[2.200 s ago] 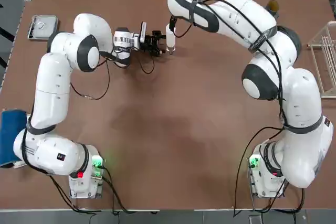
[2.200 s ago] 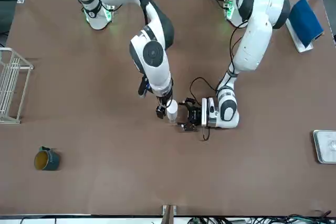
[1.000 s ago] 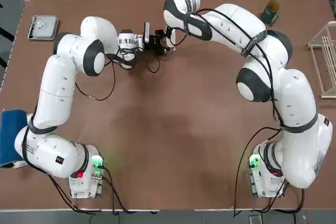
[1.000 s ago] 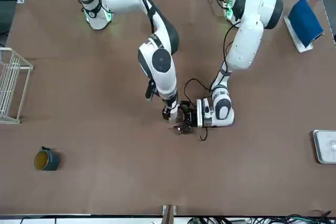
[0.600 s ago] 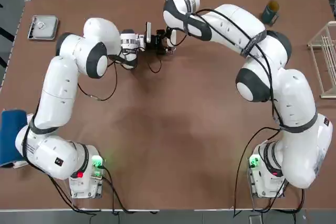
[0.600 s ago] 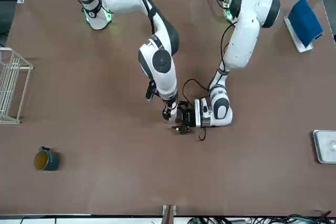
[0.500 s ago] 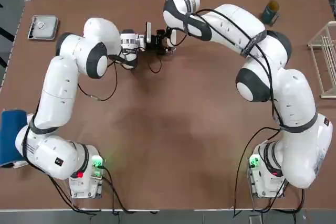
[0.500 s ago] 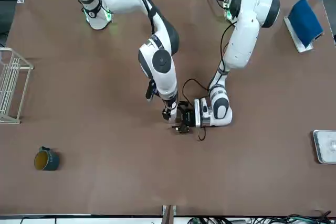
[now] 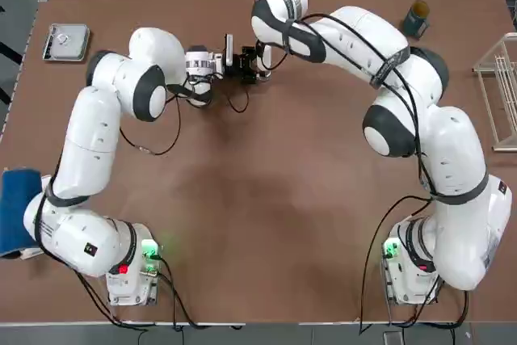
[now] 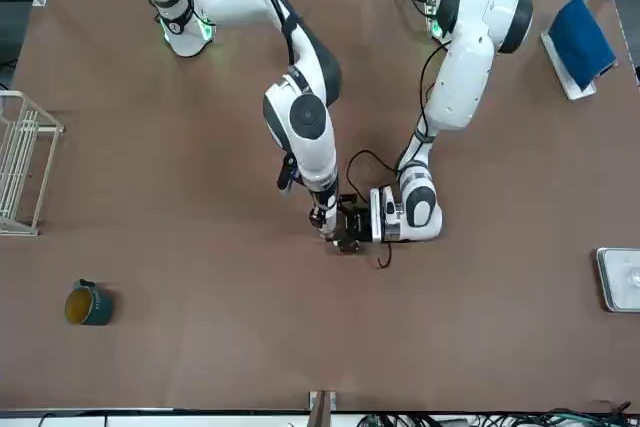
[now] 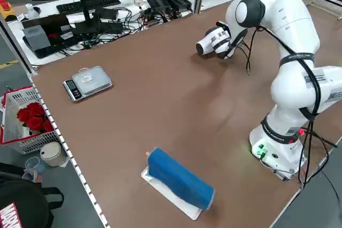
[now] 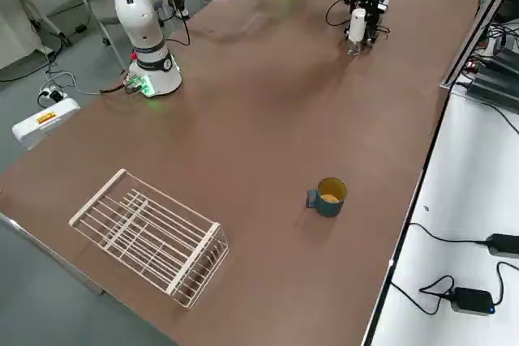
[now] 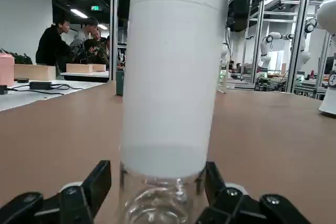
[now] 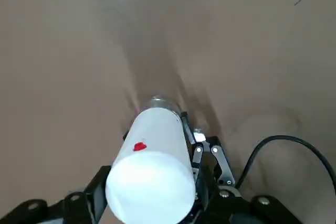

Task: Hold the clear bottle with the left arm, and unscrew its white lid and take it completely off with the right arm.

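Note:
The clear bottle (image 13: 157, 203) stands upright at the far middle of the table, under its tall white lid (image 13: 173, 72). My left gripper (image 13: 157, 184) reaches in level from the left. Its fingers (image 13: 100, 182) flank the glass just below the lid, one touching and the other a sliver away. My right gripper (image 14: 151, 187) comes down from above, and its fingers (image 14: 202, 179) are open around the white lid (image 14: 152, 166). From overhead the right wrist (image 9: 266, 46) hides the bottle, and the left gripper (image 9: 249, 65) shows beside it.
A teal cup (image 9: 418, 14) sits at the far right corner and a wire rack (image 9: 501, 90) at the right edge. A small scale (image 9: 66, 40) lies far left, a blue roll (image 11: 179, 177) near left. Several people (image 13: 79, 38) stand beyond the table.
Since two seconds ago the right wrist has come over the lid, hiding it from above, and the left gripper has slid up to the bottle. Hardly anything moved in the last half second.

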